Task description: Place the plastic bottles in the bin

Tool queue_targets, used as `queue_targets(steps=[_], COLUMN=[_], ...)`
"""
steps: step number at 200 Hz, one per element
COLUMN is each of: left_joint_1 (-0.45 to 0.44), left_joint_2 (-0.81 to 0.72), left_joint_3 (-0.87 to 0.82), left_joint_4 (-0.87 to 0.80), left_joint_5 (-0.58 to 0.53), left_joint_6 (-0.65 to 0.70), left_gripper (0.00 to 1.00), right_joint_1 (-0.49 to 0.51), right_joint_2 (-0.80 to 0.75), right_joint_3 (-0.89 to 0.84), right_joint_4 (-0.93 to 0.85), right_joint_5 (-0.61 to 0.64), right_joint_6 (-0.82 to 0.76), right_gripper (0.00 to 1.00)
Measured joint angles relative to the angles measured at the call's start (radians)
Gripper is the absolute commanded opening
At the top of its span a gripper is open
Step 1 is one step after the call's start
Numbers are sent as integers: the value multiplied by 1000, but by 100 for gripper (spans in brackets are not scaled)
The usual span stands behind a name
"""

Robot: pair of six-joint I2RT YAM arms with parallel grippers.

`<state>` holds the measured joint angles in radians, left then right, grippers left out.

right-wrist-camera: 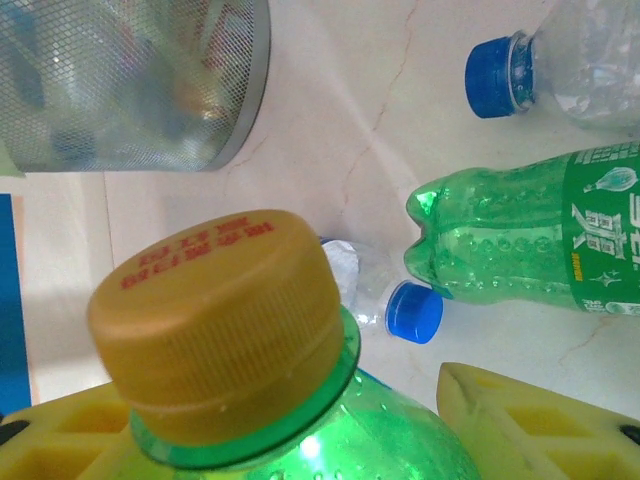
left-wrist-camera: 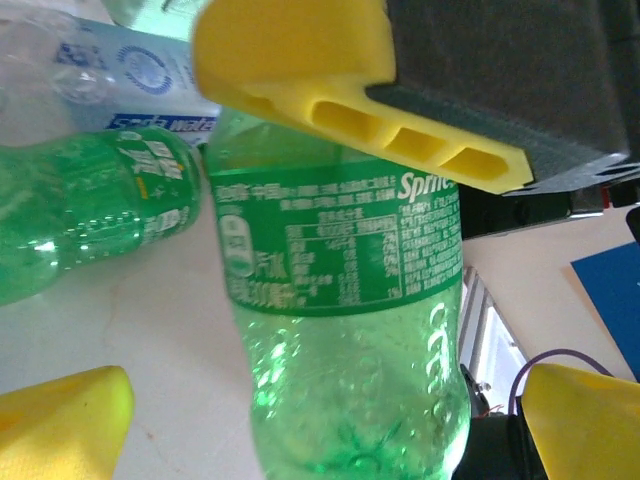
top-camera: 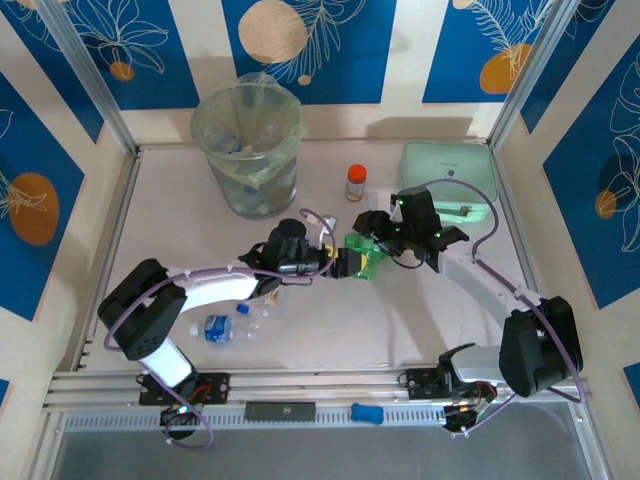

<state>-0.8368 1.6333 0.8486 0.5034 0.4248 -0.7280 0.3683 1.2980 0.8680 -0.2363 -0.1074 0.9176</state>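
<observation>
While gripping, right gripper (right-wrist-camera: 290,435): stands partly closed on the Sprite bottle (left-wrist-camera: 340,330); presses yellow fingers (right-wrist-camera: 530,420) against both sides of the shoulder, just under the cap (right-wrist-camera: 220,320).
Left gripper (left-wrist-camera: 320,425): gapes as wide as can be; holds nothing; straddles the lower body of the Sprite bottle, one finger to each side, both apart from the plastic.
Sprite bottle: green and see-through, with a green label and a yellow-orange cap; sits over the middle of the table (top-camera: 330,330) between the two grippers, nearer the arms than the bin (top-camera: 247,150) and to the right of it; resting or lifted, cannot tell.
Green bottle (right-wrist-camera: 520,240): lies on its side on the table, just beyond the Sprite bottle in the left wrist view; touches or nearly touches a small crushed bottle (right-wrist-camera: 365,285) with a blue cap.
Clear bottles (top-camera: 218,328): lie loose near the left arm's base, blue labels and caps showing; well apart from the bin.
Bin: stands upright at the far left, lined with a thin clear bag; shows pale bottles with blue bits through the wall.
Jar (top-camera: 356,182): stands upright, orange-capped, between bin and case (top-camera: 447,180).
Case: lies mint-green at the far right, behind the right gripper.
</observation>
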Motion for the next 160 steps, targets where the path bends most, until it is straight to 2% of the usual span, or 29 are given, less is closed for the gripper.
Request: queue_targets(steps=[50,79,116,133,151,160], left_joint_1=[-36,-37,-37,-37,-37,-37], left_joint_2=[95,111,111,111,111,111], left_joint_3=[55,59,63,63,63,63], left_joint_4=[37,37,39,35,36,37], left_joint_5=[49,58,64,64,62,54], left_joint_6=[-39,-49,-56,-56,-56,-56], left_gripper=[88,70,60,60,61,61], right_joint_1=[-1,-2,-3,-3,-5,-11], right_joint_2=[-5,-21,-26,-26,-26,-27], right_joint_3=[-31,-35,-40,-46,-46,-45], right_joint_4=[22,32,41,46,42,34], right_joint_5=[-7,-10,-10,-10,-5,-5], right_joint_6=[33,37,38,44,38,33], right_gripper=[49,49,51,60,77,82])
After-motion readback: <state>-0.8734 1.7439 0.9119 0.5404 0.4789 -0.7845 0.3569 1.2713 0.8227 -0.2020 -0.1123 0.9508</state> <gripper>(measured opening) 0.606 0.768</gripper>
